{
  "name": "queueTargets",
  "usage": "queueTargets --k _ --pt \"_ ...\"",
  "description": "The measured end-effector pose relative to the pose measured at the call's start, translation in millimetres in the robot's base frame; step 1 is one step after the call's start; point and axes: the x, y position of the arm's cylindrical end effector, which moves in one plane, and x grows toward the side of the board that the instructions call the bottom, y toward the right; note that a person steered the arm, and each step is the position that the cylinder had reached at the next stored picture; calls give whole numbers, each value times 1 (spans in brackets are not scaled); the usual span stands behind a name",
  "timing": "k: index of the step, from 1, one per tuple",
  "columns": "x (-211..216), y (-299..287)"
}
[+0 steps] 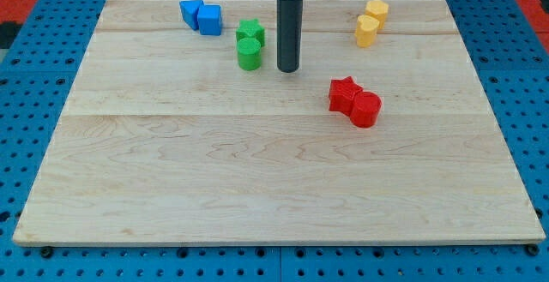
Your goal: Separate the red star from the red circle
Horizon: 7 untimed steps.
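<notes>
Wooden board [171,171] — red star [343,93] touching red circle [365,109], my tip [287,69] apart.

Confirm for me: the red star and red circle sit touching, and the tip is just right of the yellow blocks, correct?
Not quite. The camera view shows my tip just right of the green blocks, not the yellow blocks. The red star and red circle do touch.

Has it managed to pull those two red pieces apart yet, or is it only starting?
Nothing looks done yet: the red star and the red circle sit pressed together right of the board's centre. My tip is up near the view's top, beside the green blocks, left of the red pair and apart from it. What's left is everything: reaching the pair and pushing one piece away from the other.
</notes>
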Motion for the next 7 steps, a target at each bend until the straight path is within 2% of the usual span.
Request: queueTargets --k 1,2,4,7 --pt "-47 12" --pt "-74 33" --pt "-74 80" --pt "-82 108"
